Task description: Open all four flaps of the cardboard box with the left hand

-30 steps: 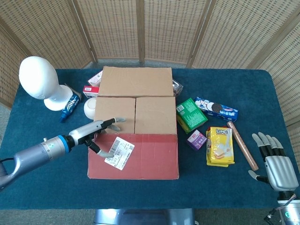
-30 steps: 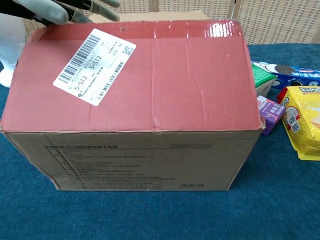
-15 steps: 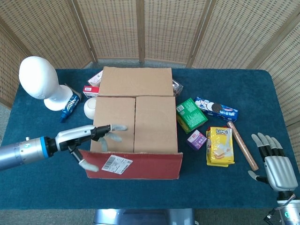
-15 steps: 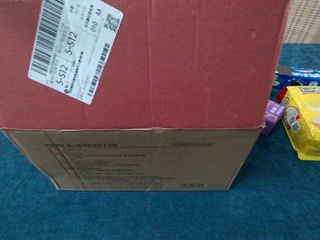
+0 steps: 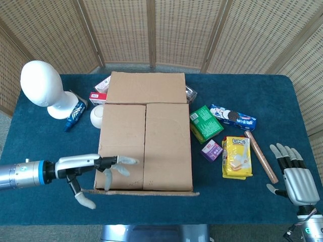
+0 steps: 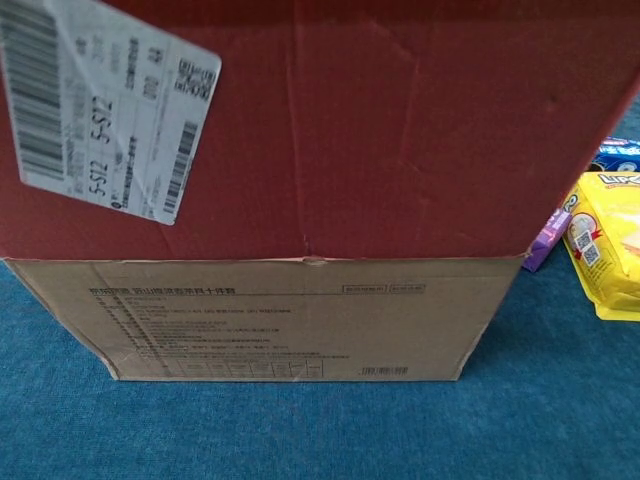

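The cardboard box [image 5: 145, 146] stands mid-table. Its far flap [image 5: 146, 87] lies folded back flat. The two inner flaps [image 5: 167, 146] are down and closed. The near flap [image 5: 151, 192] stands upright, seen edge-on in the head view. In the chest view its red face [image 6: 400, 130] with a white label [image 6: 100, 110] fills the top, above the box's front wall [image 6: 290, 320]. My left hand [image 5: 96, 170] is at the near-left corner, fingers spread over the left inner flap behind the raised flap, thumb low in front. My right hand [image 5: 295, 176] rests open at the table's right edge.
A white mannequin head [image 5: 40, 83], a blue tube [image 5: 75, 113] and a white cup [image 5: 97, 116] are left of the box. On its right lie a green box [image 5: 206, 122], a cookie pack [image 5: 233, 116], a purple packet [image 5: 212, 149], a yellow pack [image 5: 237, 156] and a brown stick [image 5: 261, 156].
The near red flap swung up from partly raised over the box to standing upright. My left hand drew toward the near-left corner with it. The right hand stayed put.
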Controlling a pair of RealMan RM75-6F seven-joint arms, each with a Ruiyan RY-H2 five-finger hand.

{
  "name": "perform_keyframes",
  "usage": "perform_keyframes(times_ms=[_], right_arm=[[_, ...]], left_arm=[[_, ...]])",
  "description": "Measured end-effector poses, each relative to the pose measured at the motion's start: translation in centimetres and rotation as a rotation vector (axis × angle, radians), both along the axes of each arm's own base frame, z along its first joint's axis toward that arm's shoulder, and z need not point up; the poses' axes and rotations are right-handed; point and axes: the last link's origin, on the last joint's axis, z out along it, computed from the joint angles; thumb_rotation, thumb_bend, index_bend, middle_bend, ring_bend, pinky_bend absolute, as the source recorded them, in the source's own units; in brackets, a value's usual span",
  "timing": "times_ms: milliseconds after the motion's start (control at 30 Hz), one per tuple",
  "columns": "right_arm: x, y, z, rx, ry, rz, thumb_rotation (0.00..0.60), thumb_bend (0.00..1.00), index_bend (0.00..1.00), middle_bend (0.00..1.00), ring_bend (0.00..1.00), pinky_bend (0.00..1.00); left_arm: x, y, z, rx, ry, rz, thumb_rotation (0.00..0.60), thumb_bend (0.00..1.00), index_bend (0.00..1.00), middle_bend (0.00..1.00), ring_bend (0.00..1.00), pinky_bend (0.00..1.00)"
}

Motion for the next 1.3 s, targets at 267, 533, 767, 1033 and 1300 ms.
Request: perform_keyframes(times_ms=[267, 533, 767, 1033, 1300], right_arm=[[0.0, 0.0, 0.1, 0.002, -0.002, -0.003, 0.600, 0.00, 0.00, 0.00, 0.00, 0.00], [0.0, 0.0, 0.1, 0.005, -0.003, -0.008, 0.600, 0.00, 0.00, 0.00, 0.00, 0.00], [0.0, 0.0, 0.1, 0.008, -0.004, -0.010, 0.600, 0.00, 0.00, 0.00, 0.00, 0.00], [0.1, 0.0, 0.1, 0.009, -0.007, -0.009, 0.600, 0.00, 0.00, 0.00, 0.00, 0.00], [0.2, 0.0, 0.3, 0.005, -0.015, -0.011, 0.600, 0.00, 0.00, 0.00, 0.00, 0.00]], left_arm=[[-1.4, -0.9, -1.8, -0.042, 0.028, 0.003, 0.600, 0.09, 0.01, 0.00, 0.19, 0.48], [-2.2, -1.4, -3.1, -0.057, 0.081, -0.014, 0.600, 0.10, 0.01, 0.00, 0.19, 0.48], [-2.5, -1.1, -3.5, 0.020, 0.110, -0.020, 0.600, 0.10, 0.02, 0.00, 0.19, 0.47], [-2.3, 0.0, -4.4, 0.342, 0.155, -0.091, 0.600, 0.11, 0.02, 0.00, 0.16, 0.43], [-3.0, 1.3, -6.2, 0.625, 0.307, -0.163, 0.600, 0.11, 0.03, 0.00, 0.00, 0.03]])
